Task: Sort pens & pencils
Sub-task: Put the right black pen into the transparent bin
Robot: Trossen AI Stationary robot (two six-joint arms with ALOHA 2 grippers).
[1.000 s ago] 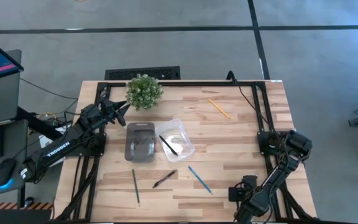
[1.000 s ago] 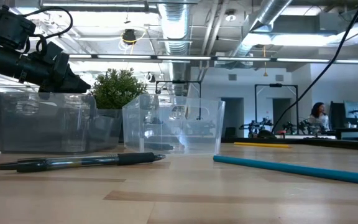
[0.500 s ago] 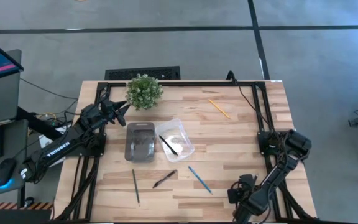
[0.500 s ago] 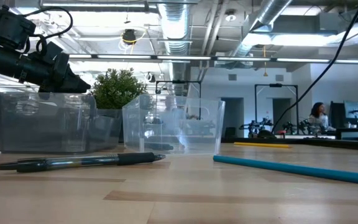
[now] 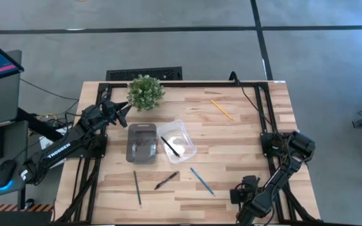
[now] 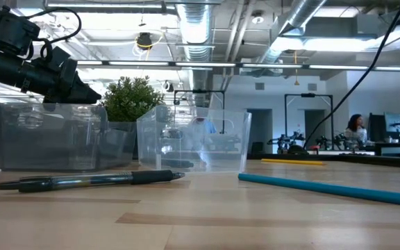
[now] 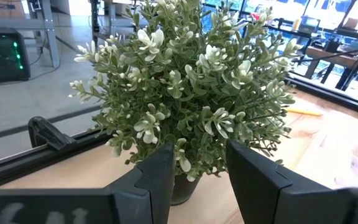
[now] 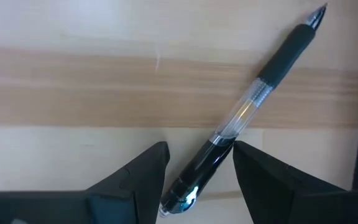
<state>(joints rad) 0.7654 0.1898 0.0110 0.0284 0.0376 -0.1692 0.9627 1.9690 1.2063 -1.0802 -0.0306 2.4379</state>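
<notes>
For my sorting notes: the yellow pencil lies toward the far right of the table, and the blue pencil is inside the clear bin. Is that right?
Not quite. The blue pencil is not inside the clear bin; it lies on the bare table, nearer the front edge than the bin. The high view shows this. The yellow pencil does lie toward the far right.

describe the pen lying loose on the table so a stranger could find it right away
Start at the two clear bins mid-table. Just in front of them three slim sticks lie in a row: the black pen is the middle one, angled, between the dark green pencil and the blue pencil. It is thicker and dark.
</notes>
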